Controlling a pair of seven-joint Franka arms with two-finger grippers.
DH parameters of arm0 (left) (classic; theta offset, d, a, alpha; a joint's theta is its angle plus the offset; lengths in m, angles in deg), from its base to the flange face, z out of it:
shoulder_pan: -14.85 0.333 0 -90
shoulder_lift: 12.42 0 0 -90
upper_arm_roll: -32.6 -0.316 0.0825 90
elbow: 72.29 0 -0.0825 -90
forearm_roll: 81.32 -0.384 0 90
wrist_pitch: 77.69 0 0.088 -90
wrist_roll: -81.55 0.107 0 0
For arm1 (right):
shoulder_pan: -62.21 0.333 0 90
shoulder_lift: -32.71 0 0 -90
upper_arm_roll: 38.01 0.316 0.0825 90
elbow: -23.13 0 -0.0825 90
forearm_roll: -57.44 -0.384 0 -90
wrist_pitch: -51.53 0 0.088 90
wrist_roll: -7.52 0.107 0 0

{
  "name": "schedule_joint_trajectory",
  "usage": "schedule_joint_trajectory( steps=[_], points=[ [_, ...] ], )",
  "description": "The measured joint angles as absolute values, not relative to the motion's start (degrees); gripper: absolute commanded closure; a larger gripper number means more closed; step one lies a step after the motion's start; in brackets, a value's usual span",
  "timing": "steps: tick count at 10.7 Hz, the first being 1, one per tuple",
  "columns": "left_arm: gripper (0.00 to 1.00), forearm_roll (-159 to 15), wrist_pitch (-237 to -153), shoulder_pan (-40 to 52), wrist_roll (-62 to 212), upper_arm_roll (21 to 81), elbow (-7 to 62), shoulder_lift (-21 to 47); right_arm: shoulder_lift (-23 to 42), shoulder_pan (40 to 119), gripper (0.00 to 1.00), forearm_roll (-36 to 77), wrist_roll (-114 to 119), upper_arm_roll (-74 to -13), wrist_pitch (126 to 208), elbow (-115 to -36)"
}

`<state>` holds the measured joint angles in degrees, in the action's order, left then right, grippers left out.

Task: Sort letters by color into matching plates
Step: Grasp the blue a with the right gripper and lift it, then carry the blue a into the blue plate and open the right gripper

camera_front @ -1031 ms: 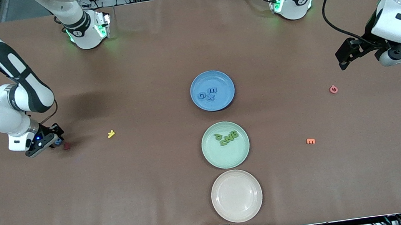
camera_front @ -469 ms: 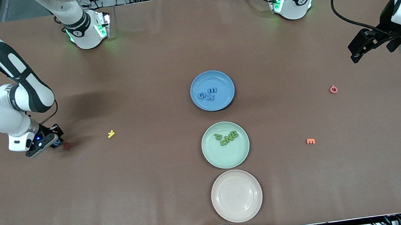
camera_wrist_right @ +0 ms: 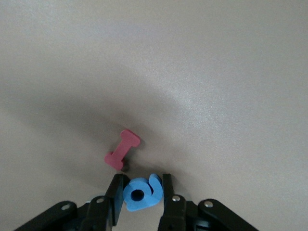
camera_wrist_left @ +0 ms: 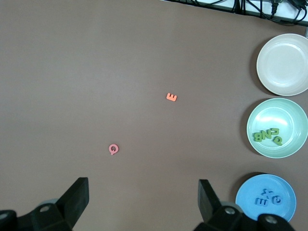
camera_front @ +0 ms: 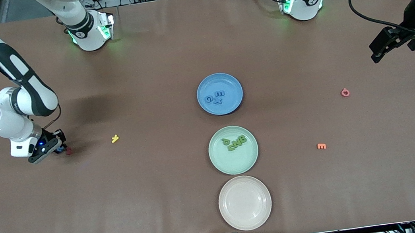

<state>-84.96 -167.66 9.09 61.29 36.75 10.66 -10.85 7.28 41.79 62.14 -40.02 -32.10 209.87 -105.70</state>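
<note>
**Blue letter: last pick**

Blue letter (camera_wrist_right: 141, 194) sits on the worktop (camera_front: 160, 187) at the right arm's end, right gripper (camera_wrist_right: 140, 202) fingers pinching it (red letter (camera_wrist_right: 122, 149) just beside). Next: lift, carry to blue plate (camera_front: 229, 81). Left gripper (camera_wrist_left: 144, 202) waits, fingers wide.

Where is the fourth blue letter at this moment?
The blue letter is between the fingers of the right gripper, low at the table near the right arm's end, beside a dark red letter.

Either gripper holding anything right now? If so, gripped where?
Right gripper, low at the right arm's end of the table, clamps a blue letter across its two sides, beside a red letter. Left gripper is open, holding nothing.
</note>
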Motion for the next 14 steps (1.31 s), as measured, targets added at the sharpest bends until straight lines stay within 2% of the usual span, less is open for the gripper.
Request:
schedule_joint_trajectory(
  steps=[4, 10, 12, 14],
  points=[
    [0.00, -84.05, -166.75, 9.05, 63.27, 35.49, 10.67, -10.97, 7.29, 42.43, 0.72, 62.14, -39.39, -32.04, 209.89, -105.59],
    [0.00, -83.88, -166.25, 8.99, 74.67, 35.14, 10.70, -13.40, 10.10, 48.86, 0.72, 62.09, -29.81, -31.85, 204.82, -105.16],
    [0.00, -83.78, -165.38, 8.95, 74.67, 35.15, 11.20, -14.88, 10.26, 52.54, 0.72, 59.47, -24.95, -31.68, 204.81, -105.05],
    [0.00, -83.57, -165.32, 8.85, 73.70, 36.29, 12.35, -15.63, 10.29, 59.83, 0.72, 51.90, -19.67, -31.55, 204.82, -103.94]
  ],
)
